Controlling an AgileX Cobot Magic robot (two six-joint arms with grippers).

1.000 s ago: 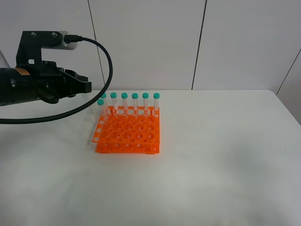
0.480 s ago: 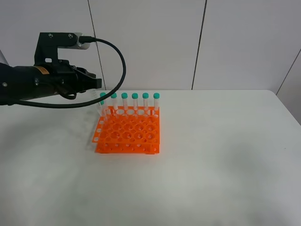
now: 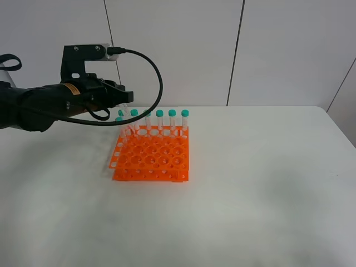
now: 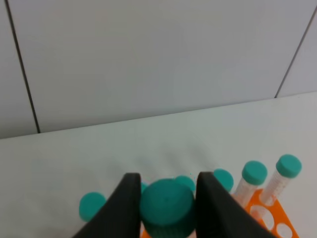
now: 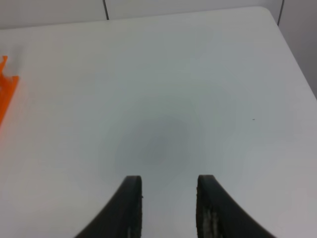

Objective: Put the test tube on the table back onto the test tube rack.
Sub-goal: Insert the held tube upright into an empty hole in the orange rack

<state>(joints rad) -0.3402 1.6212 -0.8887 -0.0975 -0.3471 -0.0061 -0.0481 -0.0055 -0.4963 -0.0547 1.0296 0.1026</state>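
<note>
My left claw [image 4: 167, 198] has swung to the rack [image 3: 150, 162] — gripping the tube [image 4: 166, 210] by its cap; misaligned, I'd knock neighbouring tubes [image 3: 172, 120].

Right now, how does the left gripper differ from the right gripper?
The left gripper is clamped on the teal cap of a test tube; the right gripper holds nothing, jaws apart. The left one hovers by the orange test tube rack; the right one hangs over bare white table. Both share the same dark, blunt shape.
</note>
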